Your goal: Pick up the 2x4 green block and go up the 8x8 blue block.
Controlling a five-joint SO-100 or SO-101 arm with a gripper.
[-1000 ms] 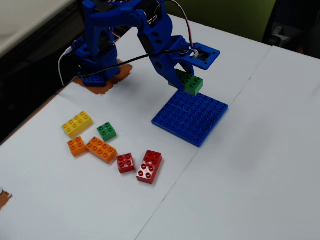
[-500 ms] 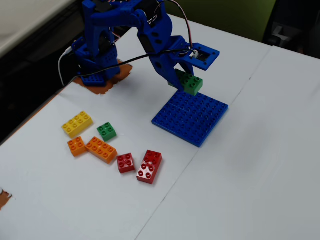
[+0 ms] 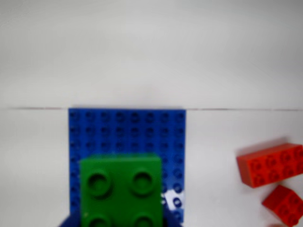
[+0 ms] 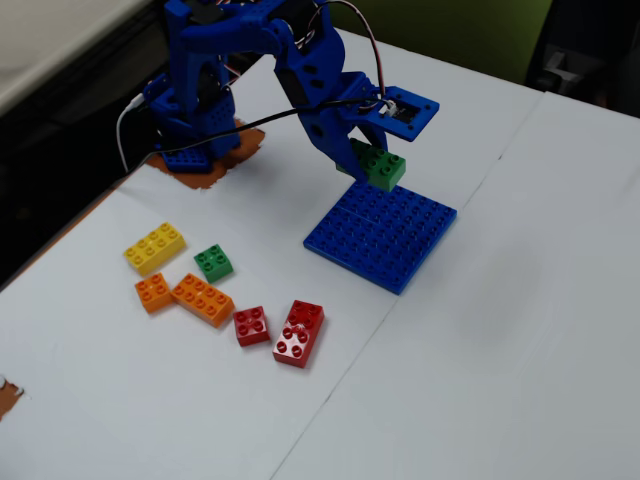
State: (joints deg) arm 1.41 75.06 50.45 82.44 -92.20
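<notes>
Fixed view first, reading left to right with the 8x8 blue block point(image 4: 385, 236) as my reference: way off to its left sit the loose bricks, a yellow brick point(image 4: 154, 247), a small green brick point(image 4: 213, 262), two orange bricks point(image 4: 186, 296) and two red bricks point(image 4: 280, 329), all well apart from the plate and looking untouched. Up and left of the plate is the arm's base point(image 4: 190, 120); from there the blue arm reaches over and folds down, so the gripper point(image 4: 368, 160) hangs over the plate's far edge. It's clamped on the 2x4 green block point(image 4: 381, 168), which is off the table and looks just above the plate's back edge, though I can't tell whether it's touching the studs. So I'd say the pick is done and we're in the placing step. Next move probably calls for coming down a bit more, squaring the brick to the stud grid, pressing on, then letting go. The wrist view agrees: green block point(image 3: 120, 189) fills the bottom, plate point(image 3: 128, 132) right behind it, red bricks point(image 3: 271, 164) off to the plate's right.
</notes>
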